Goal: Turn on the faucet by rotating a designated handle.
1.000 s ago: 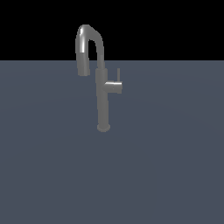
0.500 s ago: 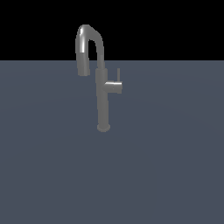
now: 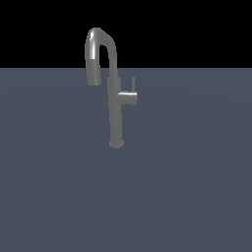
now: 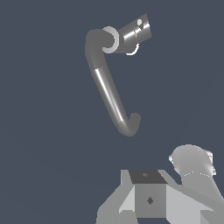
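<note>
The gripper shows only in the wrist view, as a pale grey blocky body [image 4: 149, 199] at the edge of the picture with a rounded white arm link [image 4: 194, 168] beside it. Its fingertips do not show clearly, so I cannot tell whether the jaws stand wide or narrow, and nothing is seen between them. In the exterior view the gripper does not appear.

Beyond the gripper body, well apart from it and touching no part of it, the faucet [image 4: 109, 89] is seen from above: its gooseneck spout [image 4: 114, 103] runs as a curved grey tube whose outlet end hooks back nearest the gripper. At the far end of that tube, farthest from the gripper, the handle [image 4: 134, 29] juts sideways from the column top as a short shiny stub.

In the exterior view the faucet [image 3: 115, 110] stands upright on the dark grey-blue surface [image 3: 187, 197], on a small round base. The handle [image 3: 129, 97] sticks out level toward the exterior view's right, with its thin rod lever [image 3: 133, 83] pointing straight up.
</note>
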Controlling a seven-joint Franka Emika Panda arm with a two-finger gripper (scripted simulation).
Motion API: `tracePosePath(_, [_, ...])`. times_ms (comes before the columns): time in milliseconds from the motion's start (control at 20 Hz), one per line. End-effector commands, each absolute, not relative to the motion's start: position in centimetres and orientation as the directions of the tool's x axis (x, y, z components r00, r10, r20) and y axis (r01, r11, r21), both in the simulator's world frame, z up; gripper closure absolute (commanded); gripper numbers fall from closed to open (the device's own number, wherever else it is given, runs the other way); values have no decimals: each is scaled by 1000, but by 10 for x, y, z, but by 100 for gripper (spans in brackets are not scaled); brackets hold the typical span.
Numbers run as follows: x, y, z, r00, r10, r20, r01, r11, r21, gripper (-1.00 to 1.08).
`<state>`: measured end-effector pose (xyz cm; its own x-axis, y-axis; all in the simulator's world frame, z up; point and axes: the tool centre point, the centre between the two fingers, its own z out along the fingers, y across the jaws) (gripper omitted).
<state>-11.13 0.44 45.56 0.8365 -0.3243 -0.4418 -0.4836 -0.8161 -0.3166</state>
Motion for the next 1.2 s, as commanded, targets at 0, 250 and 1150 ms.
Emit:
tracePosePath(0, [-96, 2, 449, 799, -342, -495, -538, -774, -334, 108])
tracePosePath(250, [-68, -3, 431, 711, -364, -602, -646, -676, -355, 108])
tracePosePath(1150, [14, -26, 344, 323, -267, -908, -935, -239, -263, 108])
